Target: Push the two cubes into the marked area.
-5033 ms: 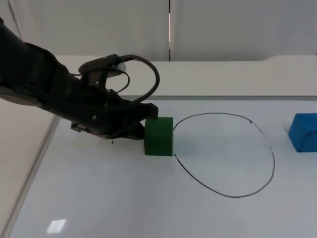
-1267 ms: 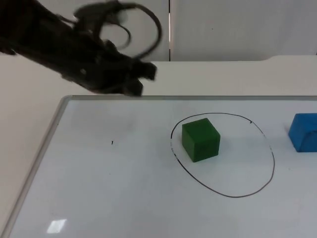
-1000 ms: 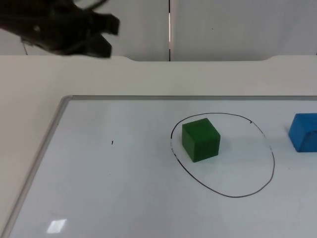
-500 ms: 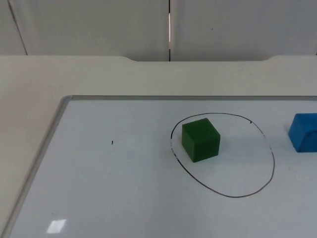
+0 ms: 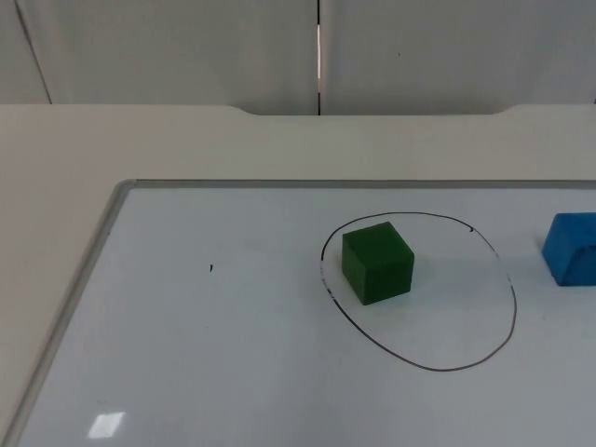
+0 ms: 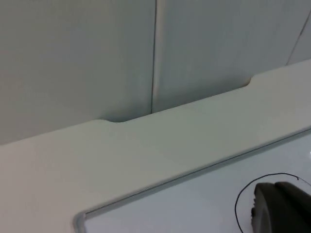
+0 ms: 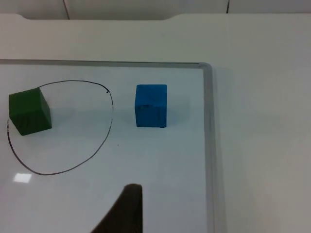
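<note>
Green cube (image 5: 377, 262) is sitting inside the ring (image 5: 514, 307), close to its left edge; blue cube (image 5: 570, 248) is resting outside, just beyond the ring's right side, on the whiteboard (image 5: 186, 354).

Both cubes are looking rigid, flat-faced and probably light; I am judging that they will be sliding easily on the glossy board, so a quick shove may be overshooting or spinning them; no grasp is needed; contact is best placed low and central on the blue cube's (image 7: 151, 105) far-right face, pushing straight toward the ring (image 7: 110, 121).

Right gripper (image 7: 124, 211) is hanging raised, above the board, near the blue cube, looking over both cubes; left gripper (image 6: 282, 211) is hanging high and pointing at the partition (image 6: 77, 58), waiting; the left gripper's fingers are together; whether the right gripper's fingers are apart or together I cannot tell.
</note>
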